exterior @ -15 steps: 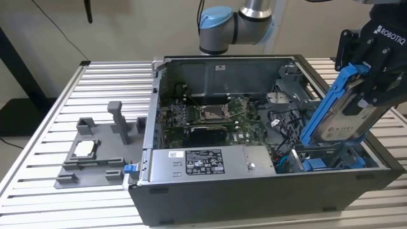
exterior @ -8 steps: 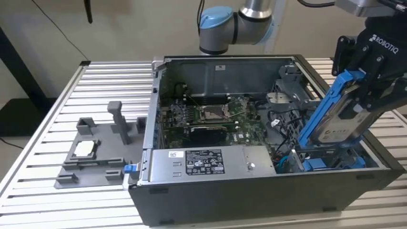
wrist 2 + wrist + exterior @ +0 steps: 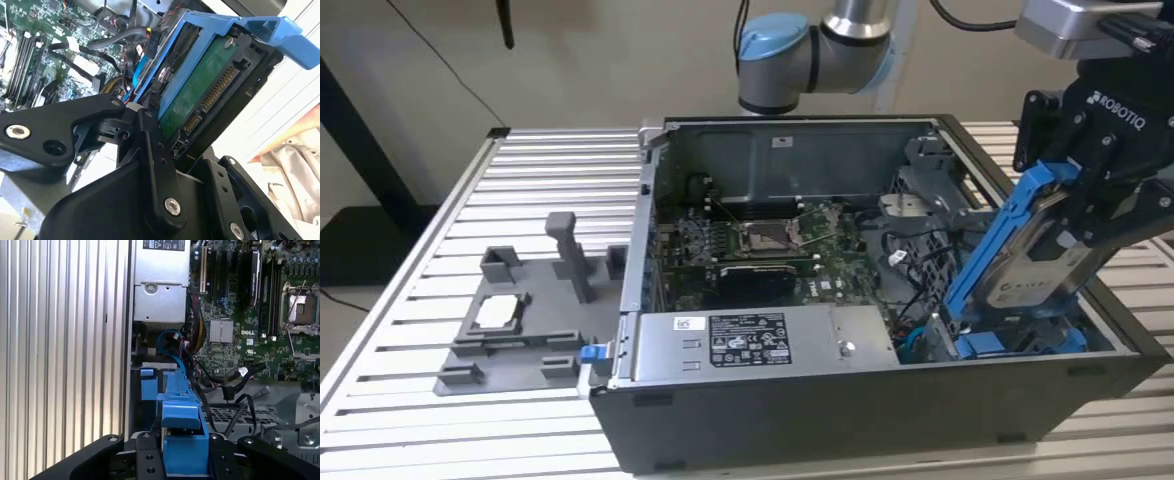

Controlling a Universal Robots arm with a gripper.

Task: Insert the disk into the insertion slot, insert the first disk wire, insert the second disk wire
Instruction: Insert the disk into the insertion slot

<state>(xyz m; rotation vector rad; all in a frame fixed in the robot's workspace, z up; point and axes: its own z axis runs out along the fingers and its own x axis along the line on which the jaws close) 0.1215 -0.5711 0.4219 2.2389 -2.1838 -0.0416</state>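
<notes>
The disk [image 3: 1041,262], silver-grey in a bright blue carrier frame, hangs steeply tilted over the right end of the open computer case [image 3: 854,412]. My gripper [image 3: 1083,205] is shut on its upper part. In the second wrist view the disk's green circuit board [image 3: 200,95] and connector edge sit between the black fingers [image 3: 155,150]. In the first wrist view the blue carrier [image 3: 182,437] points down toward the insertion slot [image 3: 150,385], a bay with blue clips [image 3: 1014,338]. Its lower end is at the bay's mouth. Loose black disk wires [image 3: 235,386] lie beside the bay.
A grey labelled power-supply box [image 3: 747,340] fills the case's front, next to the bay. The motherboard [image 3: 774,240] lies behind it. A grey fixture block [image 3: 520,320] stands on the slatted metal table [image 3: 454,200] at the exterior view's left.
</notes>
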